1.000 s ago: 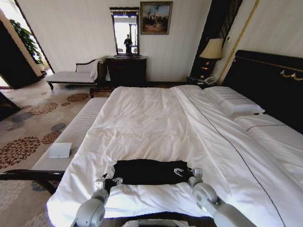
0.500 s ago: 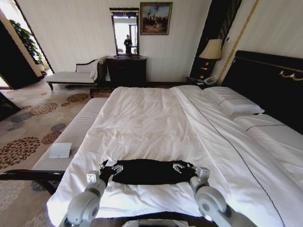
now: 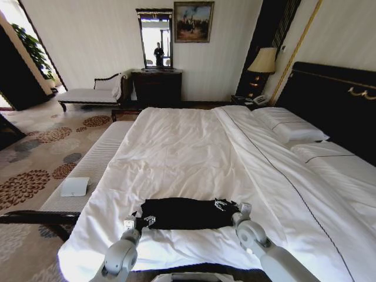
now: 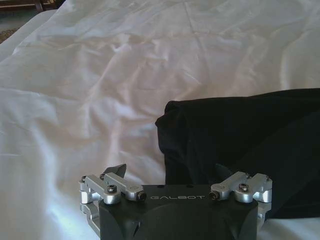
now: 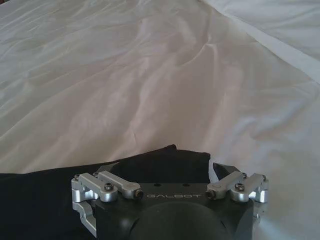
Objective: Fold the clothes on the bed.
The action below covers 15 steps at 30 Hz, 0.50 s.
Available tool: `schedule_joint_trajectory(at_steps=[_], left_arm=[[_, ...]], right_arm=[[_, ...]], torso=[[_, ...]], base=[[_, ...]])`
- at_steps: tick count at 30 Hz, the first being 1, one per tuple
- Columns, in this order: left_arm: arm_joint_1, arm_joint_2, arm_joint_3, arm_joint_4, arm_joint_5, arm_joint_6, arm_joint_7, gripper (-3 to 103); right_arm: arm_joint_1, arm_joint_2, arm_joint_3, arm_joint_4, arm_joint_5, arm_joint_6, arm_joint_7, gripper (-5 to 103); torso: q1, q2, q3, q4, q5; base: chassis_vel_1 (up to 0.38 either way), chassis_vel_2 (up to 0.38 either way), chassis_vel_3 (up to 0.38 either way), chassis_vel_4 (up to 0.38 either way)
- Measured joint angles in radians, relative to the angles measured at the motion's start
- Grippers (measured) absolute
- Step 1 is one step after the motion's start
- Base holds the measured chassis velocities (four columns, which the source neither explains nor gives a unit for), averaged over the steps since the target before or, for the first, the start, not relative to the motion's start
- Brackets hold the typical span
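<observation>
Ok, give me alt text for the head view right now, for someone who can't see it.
A black T-shirt, folded into a flat band, lies near the foot of a large white bed, with the left gripper at one end and the right gripper at the other, both open. Behind the bed stand a dark headboard, a lamp and a dresser.

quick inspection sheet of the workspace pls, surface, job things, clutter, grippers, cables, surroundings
surface: bed with wrinkled white bedding, pillows by the dark headboard.
job's things: black T-shirt lies as a folded band near the foot of the bed.
clutter: nothing seen on the bedding.
grippers: left gripper open at the shirt's left end; right gripper open at its right end.
cables: nothing seen.
surroundings: patterned carpet, chaise, dresser with mirror, lamp.
</observation>
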Motion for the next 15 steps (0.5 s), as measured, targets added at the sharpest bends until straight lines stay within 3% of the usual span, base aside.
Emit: schedule_joint_trajectory(at_steps=[4, 7, 9, 10, 15], left_arm=[[0.063, 0.040, -0.043, -0.054, -0.045, -0.001, 0.004, 100], [0.087, 0.043, -0.084, -0.126, -0.205, -0.031, 0.029, 100], [0.096, 0.027, -0.096, -0.176, -0.367, -0.043, 0.037, 100], [0.096, 0.027, -0.096, -0.176, -0.367, -0.043, 0.037, 100], [0.101, -0.030, -0.067, -0.163, -0.556, -0.032, 0.013, 100]], right_arm=[[-0.043, -0.004, 0.030, 0.041, -0.023, 0.015, 0.019, 100], [-0.067, 0.002, 0.059, 0.058, -0.072, 0.075, 0.025, 100], [-0.068, 0.015, 0.080, 0.063, -0.090, 0.112, 0.044, 100], [-0.068, 0.015, 0.080, 0.063, -0.090, 0.112, 0.044, 100], [-0.066, 0.033, 0.108, 0.062, -0.088, 0.131, 0.067, 100]], torso=[[0.000, 0.000, 0.000, 0.0004, 0.0001], [0.000, 0.000, 0.000, 0.0000, 0.0000], [0.000, 0.000, 0.000, 0.0001, 0.0001], [0.000, 0.000, 0.000, 0.0001, 0.0001], [0.000, 0.000, 0.000, 0.0003, -0.0001]], base=[[0.000, 0.000, 0.000, 0.000], [0.000, 0.000, 0.000, 0.000], [0.000, 0.000, 0.000, 0.000], [0.000, 0.000, 0.000, 0.000], [0.000, 0.000, 0.000, 0.000]])
